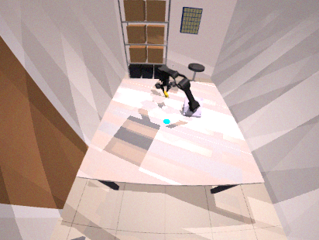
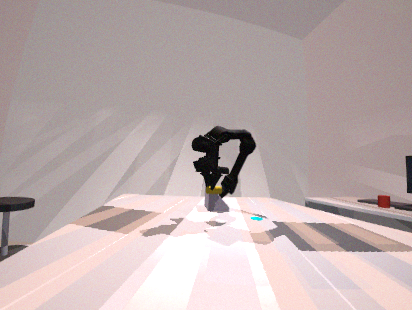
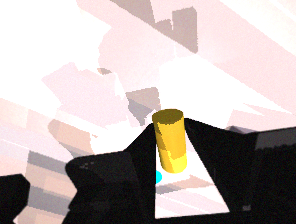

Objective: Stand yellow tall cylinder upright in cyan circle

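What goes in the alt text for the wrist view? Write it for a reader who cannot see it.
A yellow cylinder is clamped between the two dark fingers of the claw, above a pale striped table. A sliver of the cyan circle shows beside the cylinder's lower end.

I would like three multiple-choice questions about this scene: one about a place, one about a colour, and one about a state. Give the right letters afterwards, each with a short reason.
1. Where is the cyan circle relative to the gripper in the top view?
A. Nearer the camera than the gripper
B. Behind the gripper, by the shelf rack
C. Directly under the stool

2. What colour is the cylinder?
A. Red
B. Yellow
C. Green

3. What is the cylinder's state?
A. Lying free on the table
B. Standing inside the circle
C. Held between the fingers, above the table

Answers:
1. A, the circle lies on the table below the gripper in the picture.
2. B, the wrist view shows it yellow.
3. C, the fingers flank it, away from the circle.
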Robot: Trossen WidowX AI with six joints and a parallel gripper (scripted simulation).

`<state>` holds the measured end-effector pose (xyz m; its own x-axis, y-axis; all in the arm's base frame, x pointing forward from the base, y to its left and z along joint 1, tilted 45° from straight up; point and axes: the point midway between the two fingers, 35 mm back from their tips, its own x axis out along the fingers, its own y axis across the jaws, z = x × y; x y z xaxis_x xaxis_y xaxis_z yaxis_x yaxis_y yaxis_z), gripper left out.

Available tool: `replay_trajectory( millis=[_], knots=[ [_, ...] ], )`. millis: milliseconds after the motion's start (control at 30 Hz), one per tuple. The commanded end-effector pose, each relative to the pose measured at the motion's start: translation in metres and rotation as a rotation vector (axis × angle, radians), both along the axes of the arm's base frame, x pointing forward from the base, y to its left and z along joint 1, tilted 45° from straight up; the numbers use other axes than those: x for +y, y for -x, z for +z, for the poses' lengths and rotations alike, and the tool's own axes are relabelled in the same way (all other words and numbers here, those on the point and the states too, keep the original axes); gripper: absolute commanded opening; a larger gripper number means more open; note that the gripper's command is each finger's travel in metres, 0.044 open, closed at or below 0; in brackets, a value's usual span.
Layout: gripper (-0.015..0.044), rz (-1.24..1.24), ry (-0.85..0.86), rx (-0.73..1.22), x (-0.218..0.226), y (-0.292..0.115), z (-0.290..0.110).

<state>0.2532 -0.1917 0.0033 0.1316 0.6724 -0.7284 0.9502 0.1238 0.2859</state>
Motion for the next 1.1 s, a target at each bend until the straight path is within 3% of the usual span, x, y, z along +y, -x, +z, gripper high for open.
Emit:
replay_trajectory(
  millis=[0,1067],
  knots=[
    [0.0105,0.031,0.004,-0.034,0.009,-0.003,0.013],
    [0.0105,0.271,0.051,-0.257,0.075,-0.014,0.091]
  ],
)
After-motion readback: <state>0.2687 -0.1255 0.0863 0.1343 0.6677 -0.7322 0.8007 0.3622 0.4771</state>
